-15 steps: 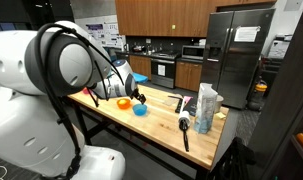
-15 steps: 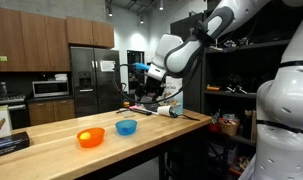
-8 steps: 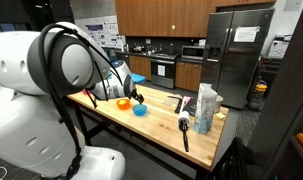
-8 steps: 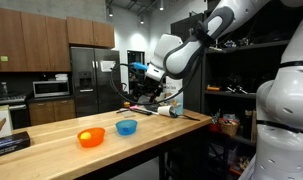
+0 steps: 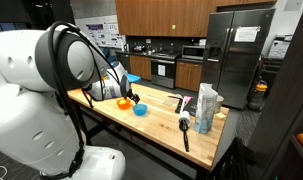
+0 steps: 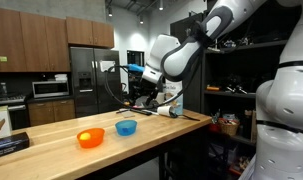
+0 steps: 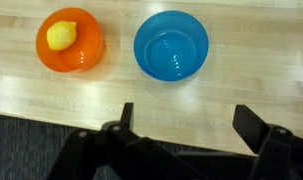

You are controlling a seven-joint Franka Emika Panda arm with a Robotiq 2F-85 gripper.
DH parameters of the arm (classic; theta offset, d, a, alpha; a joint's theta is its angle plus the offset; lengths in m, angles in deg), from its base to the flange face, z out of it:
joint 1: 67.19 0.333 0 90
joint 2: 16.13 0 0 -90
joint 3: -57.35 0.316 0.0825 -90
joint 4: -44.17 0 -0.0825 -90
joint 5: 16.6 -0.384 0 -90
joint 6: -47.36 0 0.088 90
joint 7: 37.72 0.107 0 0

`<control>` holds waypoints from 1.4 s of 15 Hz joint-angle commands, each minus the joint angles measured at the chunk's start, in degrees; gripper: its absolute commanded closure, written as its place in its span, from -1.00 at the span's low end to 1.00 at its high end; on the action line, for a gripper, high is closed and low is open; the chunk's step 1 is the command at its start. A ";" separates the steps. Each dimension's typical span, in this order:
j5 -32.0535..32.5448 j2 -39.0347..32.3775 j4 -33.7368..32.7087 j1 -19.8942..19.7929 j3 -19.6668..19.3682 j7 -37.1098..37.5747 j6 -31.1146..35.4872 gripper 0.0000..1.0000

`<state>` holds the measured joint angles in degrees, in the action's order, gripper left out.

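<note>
The round blue plastic bowl [image 7: 171,47] is what my gripper [image 7: 186,112] faces. I start at the jaws: they stand wide apart and hold nothing, with the two dark fingers [image 7: 122,118] framing the bottom of the wrist view. They hang right over the long edge of the light butcher-block wooden table [image 7: 241,88], so I see dark floor under them and bare wood just beyond.

The blue bowl sits upright and empty, a little way in from that edge. It lies straight ahead of the gap between the fingers, only slightly toward one finger. It is round, so it has no long axis to line up with. In an exterior view the gripper [image 5: 137,96] hovers above the bowl [image 5: 140,110], not touching it.

Further along the same edge is a round orange plastic bowl [image 7: 69,42], near the blue one but clearly apart from it. It holds a small yellow lemon-like fruit [image 7: 61,36] and lies well off the line of the jaws, outside one finger.
</note>
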<state>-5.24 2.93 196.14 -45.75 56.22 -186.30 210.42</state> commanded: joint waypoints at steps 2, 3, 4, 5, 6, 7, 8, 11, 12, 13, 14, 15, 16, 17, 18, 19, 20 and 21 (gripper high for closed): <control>-0.82 -0.05 0.00 -1.21 1.06 -0.50 0.12 -1.00; -2.79 0.10 0.46 0.33 0.27 -1.32 -0.29 -1.00; -4.77 1.00 1.50 2.08 0.74 -1.27 -2.02 -1.00; -7.27 2.08 2.97 4.21 2.14 -0.23 -2.89 -1.00; -10.33 3.16 4.23 7.85 1.41 -0.30 -4.26 -1.00; -13.22 4.07 5.29 8.75 3.50 0.32 -5.57 -1.00; -14.69 4.82 5.98 10.05 5.16 1.82 -6.86 -1.00; -12.98 7.74 7.17 10.52 13.13 12.22 -12.51 -1.00; -11.47 8.71 7.21 10.41 15.47 15.82 -14.49 -1.00; -10.11 9.70 7.19 10.43 17.56 19.23 -15.98 -1.00; -11.26 5.46 5.82 11.48 14.28 15.06 -13.15 -1.00; -10.31 6.36 5.95 11.75 15.74 17.73 -14.36 -1.00; -9.96 7.14 6.14 11.92 16.48 18.98 -15.05 -1.00; -9.83 7.66 6.31 12.00 16.68 19.43 -15.29 -1.00; -9.81 7.92 6.39 11.96 16.63 19.46 -15.42 -1.00; -9.82 7.99 6.42 11.87 16.51 19.44 -15.46 -1.00; -9.81 8.00 6.45 11.77 16.43 19.43 -15.46 -1.00; -9.81 7.99 6.46 11.72 16.43 19.43 -15.47 -1.00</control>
<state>-16.29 11.11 202.65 -35.28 74.03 -167.78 195.01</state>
